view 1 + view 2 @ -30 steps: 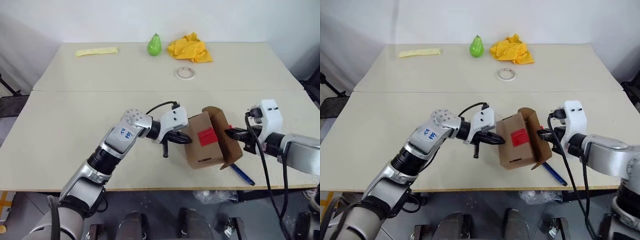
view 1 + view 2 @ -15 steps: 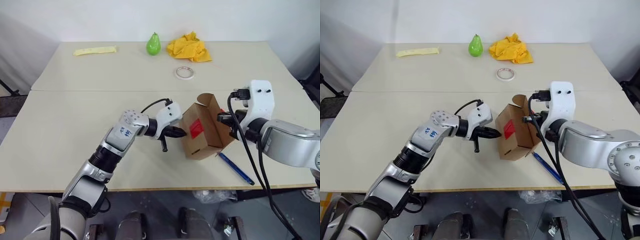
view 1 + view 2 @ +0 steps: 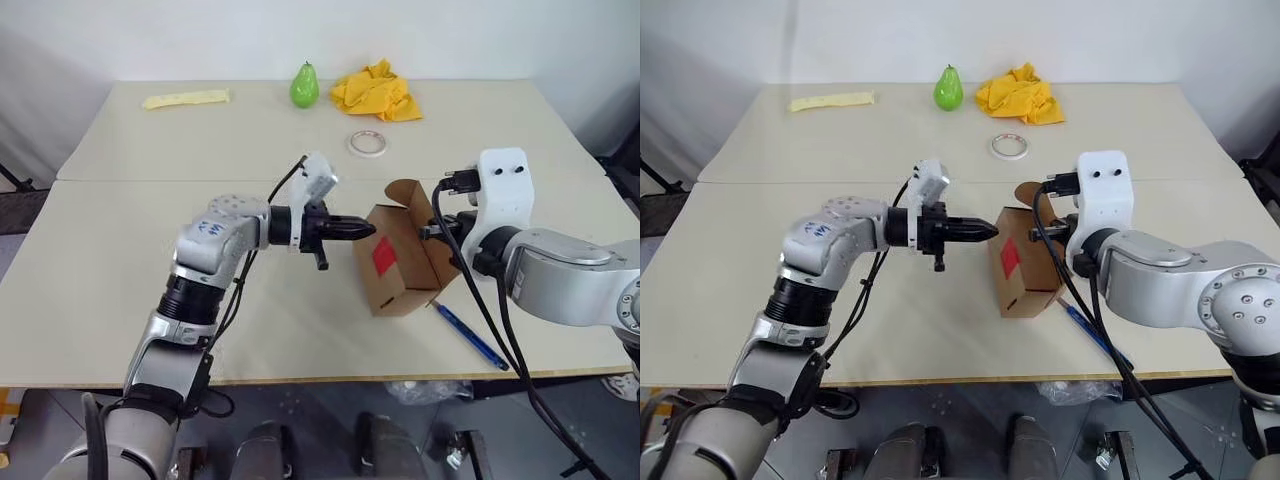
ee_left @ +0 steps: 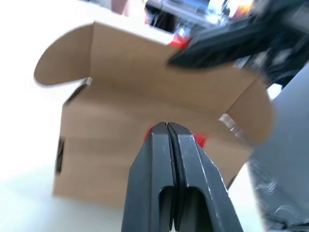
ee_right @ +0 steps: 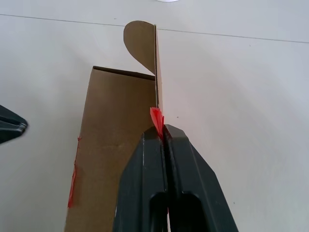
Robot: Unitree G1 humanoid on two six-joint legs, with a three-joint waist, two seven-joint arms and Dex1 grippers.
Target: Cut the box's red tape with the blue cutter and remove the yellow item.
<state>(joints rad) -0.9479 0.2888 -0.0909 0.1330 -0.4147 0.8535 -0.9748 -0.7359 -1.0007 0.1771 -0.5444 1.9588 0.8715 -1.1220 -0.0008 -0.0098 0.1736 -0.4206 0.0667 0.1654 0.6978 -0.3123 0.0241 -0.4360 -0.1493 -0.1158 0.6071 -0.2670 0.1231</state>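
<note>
The brown box (image 3: 405, 280) is tilted near the table's front, with its flaps open. The red tape (image 3: 383, 256) is on the face turned towards my left gripper. My right gripper (image 3: 432, 232) is shut on the box's upright flap (image 5: 156, 72), and a scrap of red tape sits at its fingertips. My left gripper (image 3: 368, 230) is shut and empty. It points level at the taped face, a short gap away from it. The blue cutter (image 3: 470, 336) lies on the table just right of the box. The yellow item is hidden.
At the back of the table are a green pear (image 3: 304, 86), a yellow-orange cloth (image 3: 378, 92), a whitish tape ring (image 3: 367, 143) and a pale yellow strip (image 3: 186, 98). The table's front edge runs close below the cutter.
My left gripper has risen, rolled and come off the box's side. My right gripper has moved up and left with the flap, tilting the box.
</note>
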